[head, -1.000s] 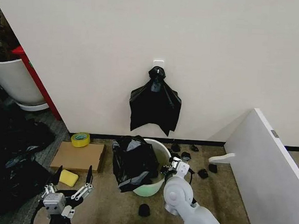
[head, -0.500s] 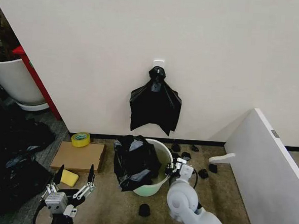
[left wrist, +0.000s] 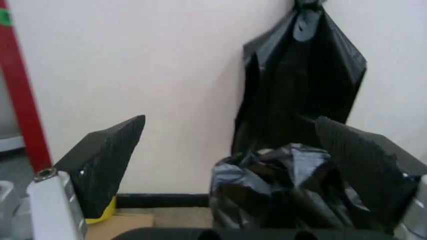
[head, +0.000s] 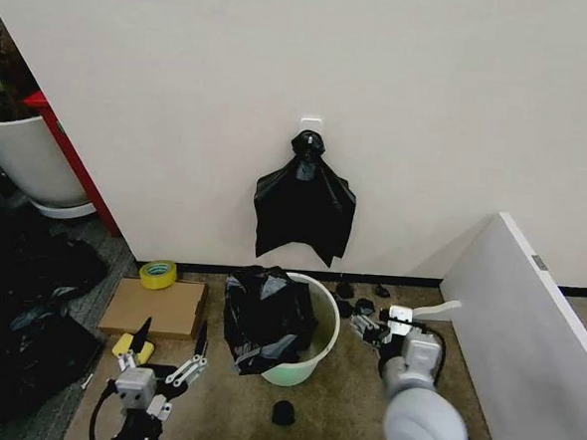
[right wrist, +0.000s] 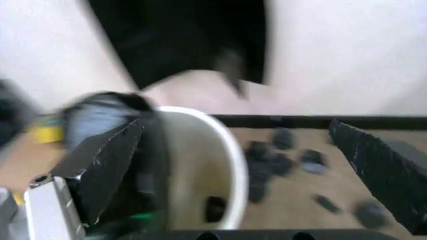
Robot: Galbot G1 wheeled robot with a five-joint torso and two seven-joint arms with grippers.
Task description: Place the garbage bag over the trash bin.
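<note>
Left gripper high over the carpet floor, fingers spread and empty; right gripper likewise open, just right of the trash bin.

Garbage bag drapes only the bin's left rim (right rim bare), so the left arm looks better placed.

Behind: wall, knotted black bag hanging.
</note>
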